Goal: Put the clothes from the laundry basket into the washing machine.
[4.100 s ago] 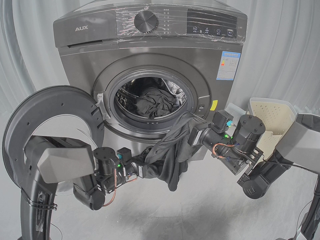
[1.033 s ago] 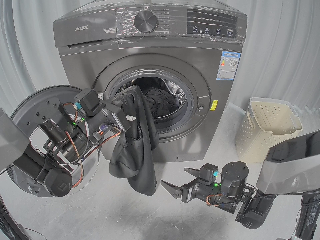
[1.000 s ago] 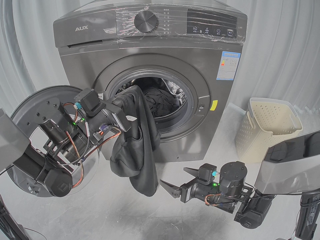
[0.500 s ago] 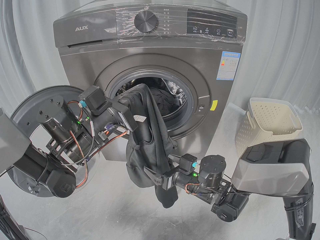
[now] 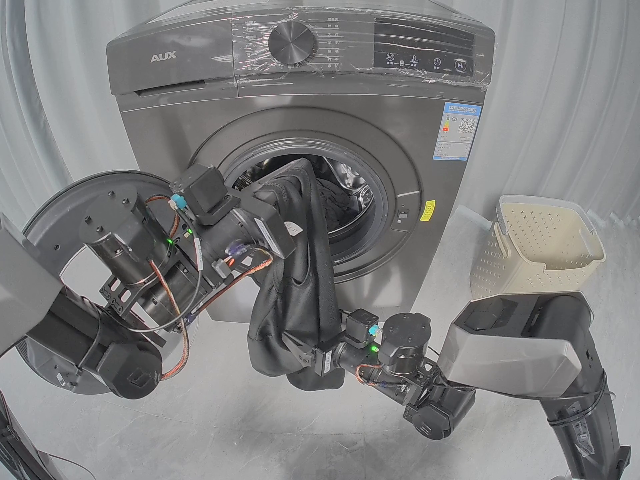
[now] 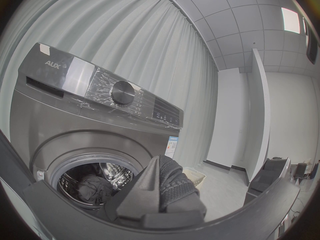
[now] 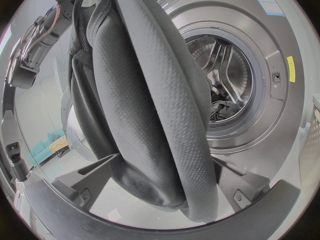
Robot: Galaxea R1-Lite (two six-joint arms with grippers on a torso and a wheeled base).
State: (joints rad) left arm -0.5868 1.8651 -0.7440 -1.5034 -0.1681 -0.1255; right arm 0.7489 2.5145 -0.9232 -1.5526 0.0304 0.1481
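L: left gripper (image 5: 270, 198) clamped dark garment (image 5: 300, 281) at washing machine (image 5: 200, 128) drum mouth | garment hung down front | R: right gripper (image 7: 165, 160) spread apart, straddled its lower end | laundry basket (image 5: 507, 268) stood right of machine

Black garment (image 5: 300, 288) (limp) at washing machine (image 5: 187, 128)

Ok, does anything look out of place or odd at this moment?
The dark garment hangs mostly outside the washing machine: its top, pinched in the left claw, is at the door opening, and the rest dangles toward the floor, straddled by the open right claw. Wrinkled plastic film covers the control panel.
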